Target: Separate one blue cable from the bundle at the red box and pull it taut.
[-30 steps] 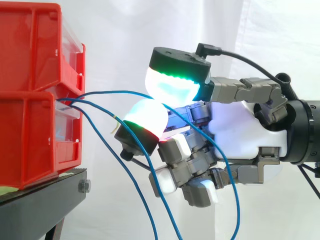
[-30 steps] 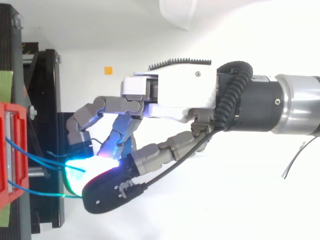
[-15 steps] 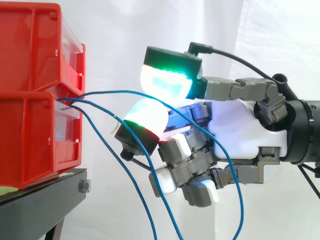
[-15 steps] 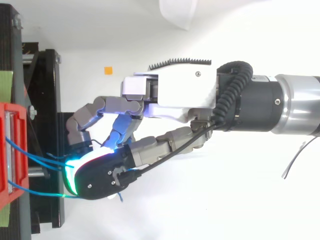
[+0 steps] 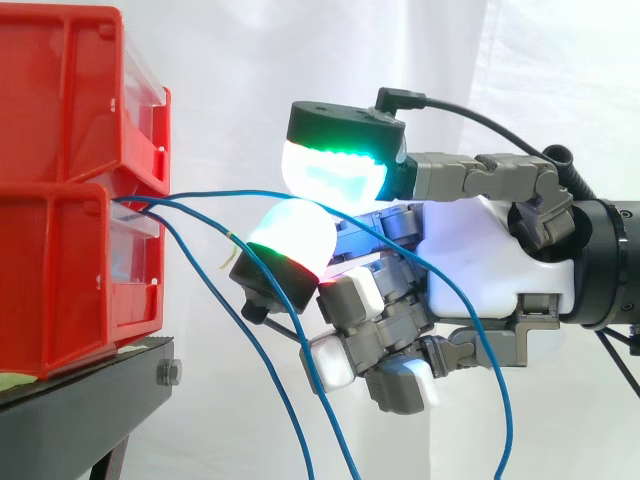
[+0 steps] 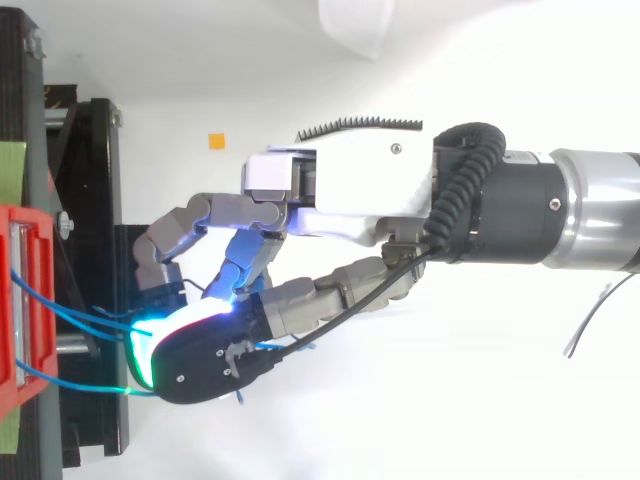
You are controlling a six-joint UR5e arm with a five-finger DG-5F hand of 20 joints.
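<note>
red box [image 5: 60, 270]: two stacked bins, upright, at left | bundle [image 5: 135, 203]: thin blue strands leaving lower bin's front, two drooping in slack loops | blue cable [image 5: 230, 188]: uppermost, arching right, nipped between pads [image 5: 335, 170] of hand [image 5: 490, 260], then sagging, not taut

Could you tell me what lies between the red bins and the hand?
In the side view, blue cables cross that gap: they leave the lower red bin, one arching in to be pinched between the hand's glowing pads, the others sagging below it.
</note>
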